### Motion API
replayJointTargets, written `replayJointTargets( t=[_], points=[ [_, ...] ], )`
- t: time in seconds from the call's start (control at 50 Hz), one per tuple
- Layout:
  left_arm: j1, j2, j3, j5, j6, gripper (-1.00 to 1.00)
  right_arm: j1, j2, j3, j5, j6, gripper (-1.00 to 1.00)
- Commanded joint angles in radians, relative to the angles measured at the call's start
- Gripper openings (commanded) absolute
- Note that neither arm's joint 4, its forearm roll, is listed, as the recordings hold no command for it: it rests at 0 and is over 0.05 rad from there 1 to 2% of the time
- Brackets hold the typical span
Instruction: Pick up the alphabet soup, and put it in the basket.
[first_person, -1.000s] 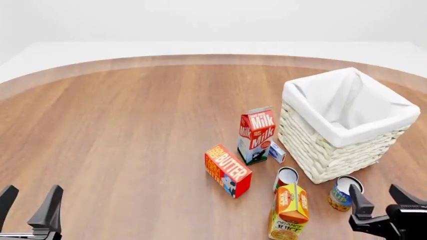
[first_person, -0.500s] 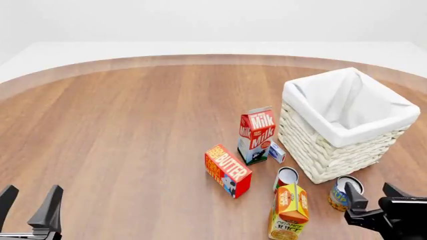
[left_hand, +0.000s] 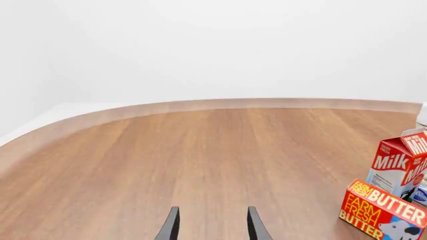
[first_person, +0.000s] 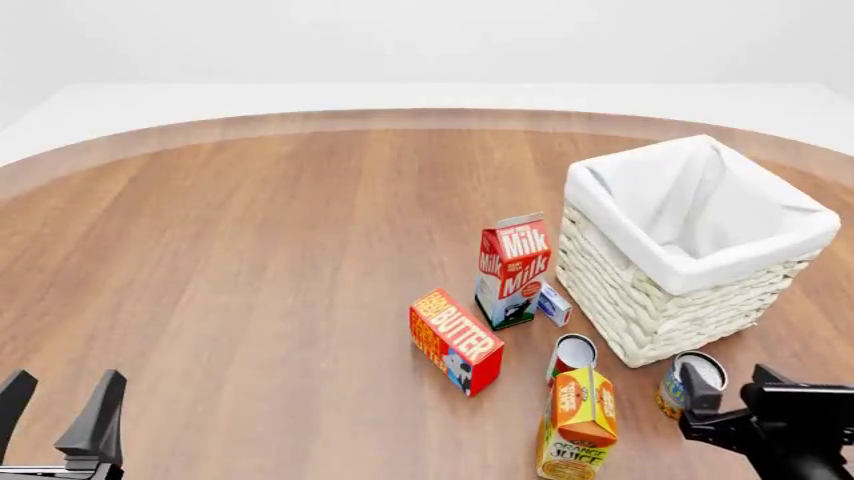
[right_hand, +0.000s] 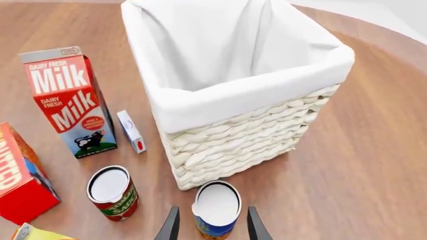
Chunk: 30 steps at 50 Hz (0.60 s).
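Note:
The alphabet soup (right_hand: 216, 206) is a small can with a blue and yellow label and a silver-white top. It stands upright on the table just in front of the basket (right_hand: 240, 145). In the front view the can (first_person: 703, 369) is at the lower right, below the white wicker basket (first_person: 667, 310). My right gripper (right_hand: 212, 220) is open, with its fingers near the can but not yet around it; it also shows in the front view (first_person: 725, 384). My left gripper (first_person: 56, 408) is open and empty at the lower left, also shown in its wrist view (left_hand: 212, 227).
A reddish-label can (first_person: 573, 355) and an orange juice carton (first_person: 577, 425) stand just left of the soup. A milk carton (first_person: 514, 268), a small white box (first_person: 554, 303) and a butter box (first_person: 455, 340) stand left of the basket. The red can (right_hand: 112, 192) is close to my right gripper.
My right gripper has moved forward and left toward the soup can, so its fingers now are near it but not yet around it. The left arm has not moved.

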<state>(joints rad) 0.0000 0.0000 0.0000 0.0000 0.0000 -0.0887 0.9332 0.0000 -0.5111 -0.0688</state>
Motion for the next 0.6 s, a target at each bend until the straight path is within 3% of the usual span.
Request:
replayJointTargets(
  t=[0.02,0.42,0.6],
  points=[
    [0.0,0.0,0.0,0.0,0.0,1.0,-0.007,0.091,0.0,-0.072,0.003,1.0],
    [0.0,0.0,0.0,0.0,0.0,1.0,-0.012,0.314,0.0,-0.268,0.005,1.0],
    [0.0,0.0,0.0,0.0,0.0,1.0,-0.02,0.367,0.0,-0.31,0.002,1.0]
  ],
)
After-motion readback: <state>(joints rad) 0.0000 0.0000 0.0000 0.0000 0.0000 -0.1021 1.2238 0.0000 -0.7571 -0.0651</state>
